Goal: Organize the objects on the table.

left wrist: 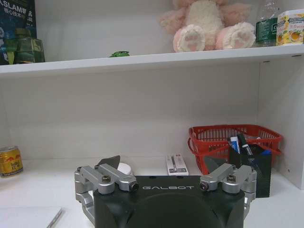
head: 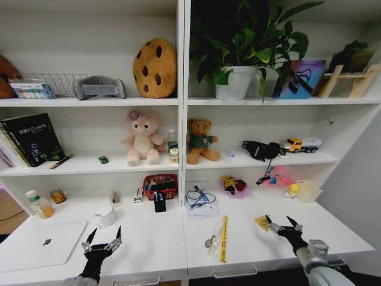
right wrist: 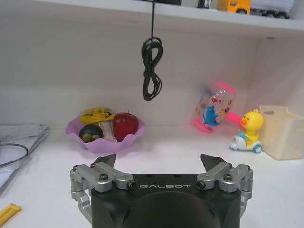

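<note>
A white shelf wall [head: 183, 101] was seen rising behind the long white bench [head: 161, 238]. The silver laptop [head: 44, 243] was laid shut at the bench's left end, just left of the left claw [head: 102, 239], which was held apart and empty. The right claw [head: 283, 224], also spread, was poised over the right side. A tiny green toy car [head: 103, 159] was left on the lower shelf.

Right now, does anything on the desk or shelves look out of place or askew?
A black cable dangles off the middle shelf, its coil hanging over the desk. A yellow tape strip lies loose near the front edge. Both grippers, left and right, hover open, holding nothing.
</note>
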{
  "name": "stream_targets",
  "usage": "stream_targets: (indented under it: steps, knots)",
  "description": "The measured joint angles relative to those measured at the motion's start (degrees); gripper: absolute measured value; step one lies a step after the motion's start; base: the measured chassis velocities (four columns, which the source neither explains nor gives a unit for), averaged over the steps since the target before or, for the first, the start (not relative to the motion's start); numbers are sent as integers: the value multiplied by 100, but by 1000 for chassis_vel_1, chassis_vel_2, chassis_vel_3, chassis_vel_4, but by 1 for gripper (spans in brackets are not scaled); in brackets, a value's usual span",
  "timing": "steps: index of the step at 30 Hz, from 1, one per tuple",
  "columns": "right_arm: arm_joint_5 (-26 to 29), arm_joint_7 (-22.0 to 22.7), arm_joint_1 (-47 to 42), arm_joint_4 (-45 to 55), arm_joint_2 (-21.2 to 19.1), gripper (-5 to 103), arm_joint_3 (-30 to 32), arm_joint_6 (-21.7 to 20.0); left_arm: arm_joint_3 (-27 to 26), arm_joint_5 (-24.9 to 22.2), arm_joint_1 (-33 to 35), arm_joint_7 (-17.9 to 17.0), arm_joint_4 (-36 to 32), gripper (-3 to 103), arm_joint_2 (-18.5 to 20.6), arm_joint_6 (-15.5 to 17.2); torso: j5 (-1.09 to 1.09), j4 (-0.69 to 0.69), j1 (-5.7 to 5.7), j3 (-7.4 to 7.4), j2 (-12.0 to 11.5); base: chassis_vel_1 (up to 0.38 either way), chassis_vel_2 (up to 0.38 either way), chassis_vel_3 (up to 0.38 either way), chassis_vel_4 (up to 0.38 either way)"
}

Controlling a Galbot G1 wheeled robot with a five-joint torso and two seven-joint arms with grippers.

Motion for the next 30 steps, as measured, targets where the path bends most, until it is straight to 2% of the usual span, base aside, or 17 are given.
stream_targets:
  steps: [11, 26, 30]
  knots:
    - [105, 29, 754, -1142, 66, 99, -584, 16, -30, -44, 26, -14, 90, 99, 165, 47, -1, -2, 0, 0, 0, 0, 0, 0, 0]
    - [78, -26, 1294, -1647, 17, 98, -986, 132, -32, -51, 28, -46, 177, 99, 176, 119, -1, -1, 0, 0, 1, 0, 0, 0, 0]
    - [81, -25, 1390, -1733, -11, 94, -1041, 145, -27, -51, 24, -48, 210, 99, 179, 125, -1, -1, 0, 0, 1, 0, 0, 0, 0]
